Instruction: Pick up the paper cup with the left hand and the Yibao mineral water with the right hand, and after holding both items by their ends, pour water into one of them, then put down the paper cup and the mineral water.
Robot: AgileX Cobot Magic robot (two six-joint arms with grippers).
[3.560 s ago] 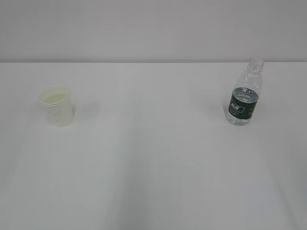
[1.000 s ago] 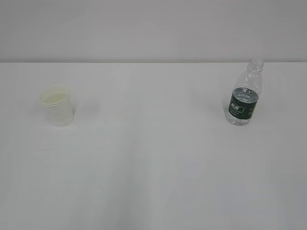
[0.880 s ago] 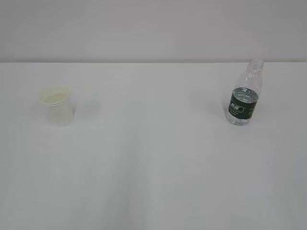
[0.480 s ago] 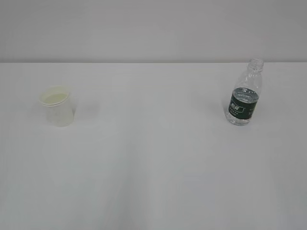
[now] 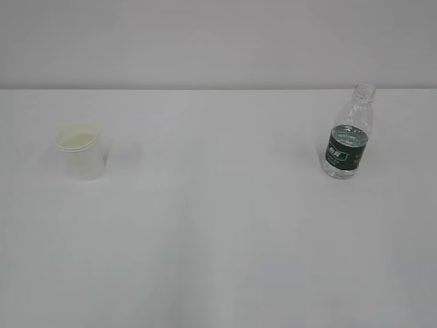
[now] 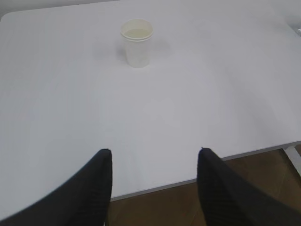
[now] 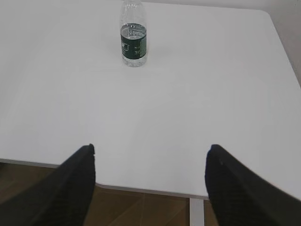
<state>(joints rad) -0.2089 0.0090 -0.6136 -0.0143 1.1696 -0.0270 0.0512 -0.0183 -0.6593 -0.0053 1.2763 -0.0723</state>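
Both arms sit back at the near edge of the desk (image 5: 218, 260), outside the exterior view. In the left wrist view the left hand (image 6: 154, 162) has its two black fingers spread wide and holds nothing. The right hand (image 7: 150, 157) shows the same condition in its own view — fingers wide apart, nothing between them. Each gripper hangs over the desk's front edge, with brown floor visible below.

Farther in, toward the far left part of the desk, the paper cup (image 5: 81, 152) stands upright, mouth up, straight ahead of the left hand and well apart from it. Toward the far right part stands the Yibao mineral water (image 5: 347, 135), upright, without a cap, partly filled, its green label facing the front. It lies roughly in line with the right hand, slightly to its left, also well apart.

Task status: no step is complete. Neither item is grasped or lifted, and whether the cup holds any water cannot be told. Remaining — approach and grip each item, raise both, pour from bottle into cup, then set both down.
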